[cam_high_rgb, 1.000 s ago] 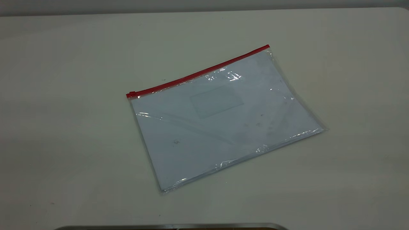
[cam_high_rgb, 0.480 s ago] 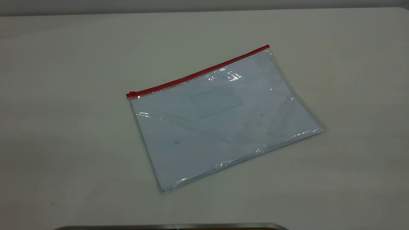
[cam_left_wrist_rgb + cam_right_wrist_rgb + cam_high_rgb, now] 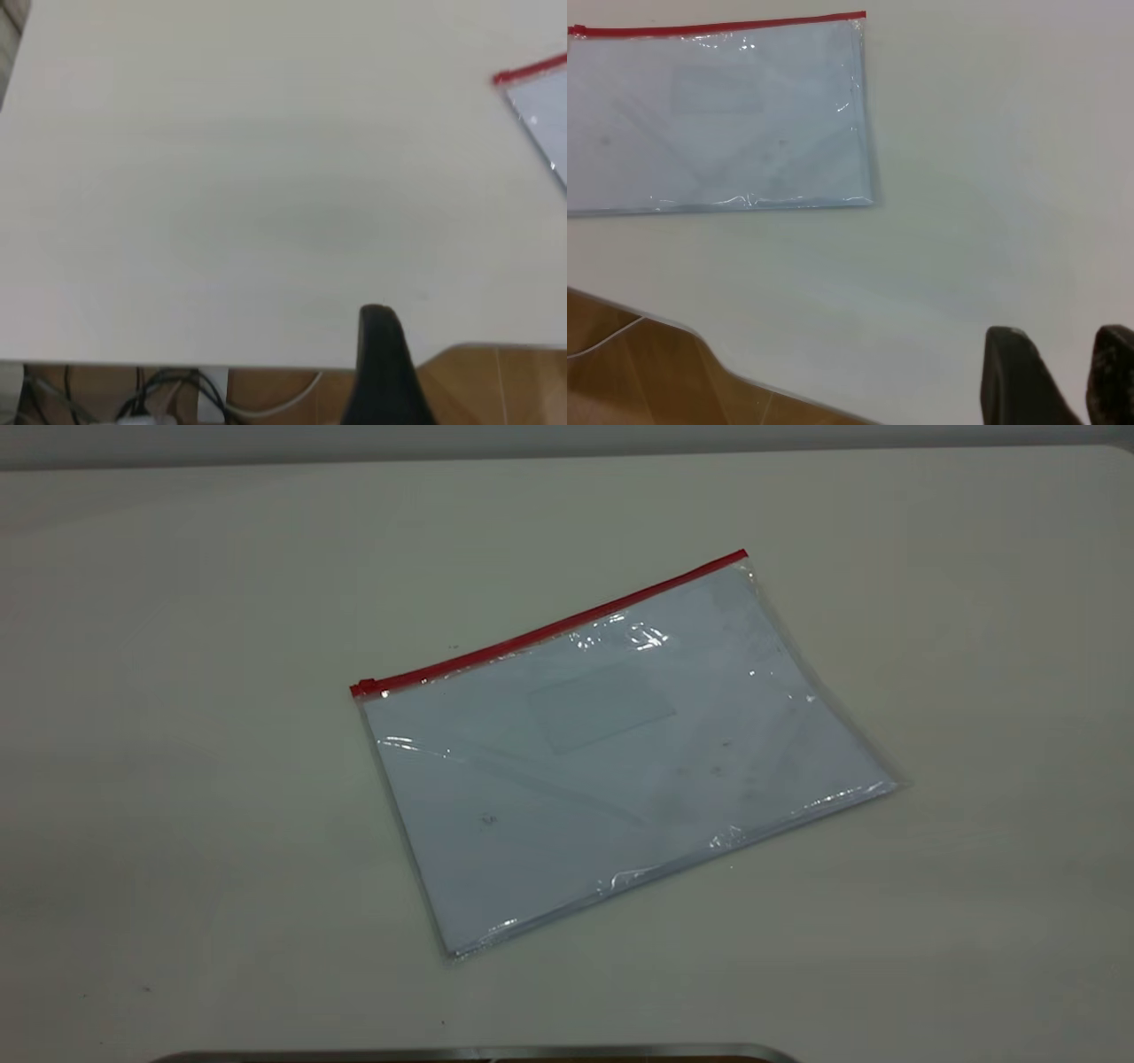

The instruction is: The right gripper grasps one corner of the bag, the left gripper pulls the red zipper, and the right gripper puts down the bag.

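We've got a plain off-white table [image 3: 177, 779] filling pretty much the whole outside view, with a strip of wall along the far edge and a thin metal rim [image 3: 478, 1052] poking in at the near edge. The bag [image 3: 611, 771] lies flat around the middle of the table, turned at an angle, with white paper showing through the clear plastic and a few shiny creases across it. The red zipper [image 3: 549, 631] runs along its far long edge, and the little slider [image 3: 365, 687] sits at the end toward the left arm's side. Nothing is touching the bag. Neither arm shows up in the outside view, so we only get them from the wrist cameras. The left gripper [image 3: 383, 372] hangs near the table's edge, well apart from the bag's red corner; only one dark finger shows, so we can't tell if it's spread or closed. The right gripper [image 3: 1063, 376] is also well away from the bag, over bare table, and its two fingers look parted with a gap between them, holding nothing, though only the tips are visible.
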Controlling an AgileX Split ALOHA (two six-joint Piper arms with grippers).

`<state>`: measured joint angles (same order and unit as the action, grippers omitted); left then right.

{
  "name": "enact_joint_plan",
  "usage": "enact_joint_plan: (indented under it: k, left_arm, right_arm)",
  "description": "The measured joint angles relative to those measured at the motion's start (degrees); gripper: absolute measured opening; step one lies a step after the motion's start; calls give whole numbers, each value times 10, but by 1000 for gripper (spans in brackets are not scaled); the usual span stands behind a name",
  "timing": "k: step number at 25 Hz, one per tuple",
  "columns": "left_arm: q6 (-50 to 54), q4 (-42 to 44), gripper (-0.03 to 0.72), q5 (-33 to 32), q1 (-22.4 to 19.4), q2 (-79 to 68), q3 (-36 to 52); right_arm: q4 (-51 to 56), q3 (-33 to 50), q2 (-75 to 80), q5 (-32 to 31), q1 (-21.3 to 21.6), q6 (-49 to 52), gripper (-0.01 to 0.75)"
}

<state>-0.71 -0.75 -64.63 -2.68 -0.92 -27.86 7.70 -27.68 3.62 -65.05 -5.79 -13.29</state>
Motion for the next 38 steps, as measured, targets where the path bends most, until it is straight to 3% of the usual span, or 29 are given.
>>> enact_joint_plan:
  k: [21,38]
  left_arm:
    - [0,0,581,-3,0,20,0]
    - [1,0,581,-4,0,20,0]
  right_arm:
    - [0,0,0,0,1,0,237]
    - [-17,0,-46,0,61,20,237]
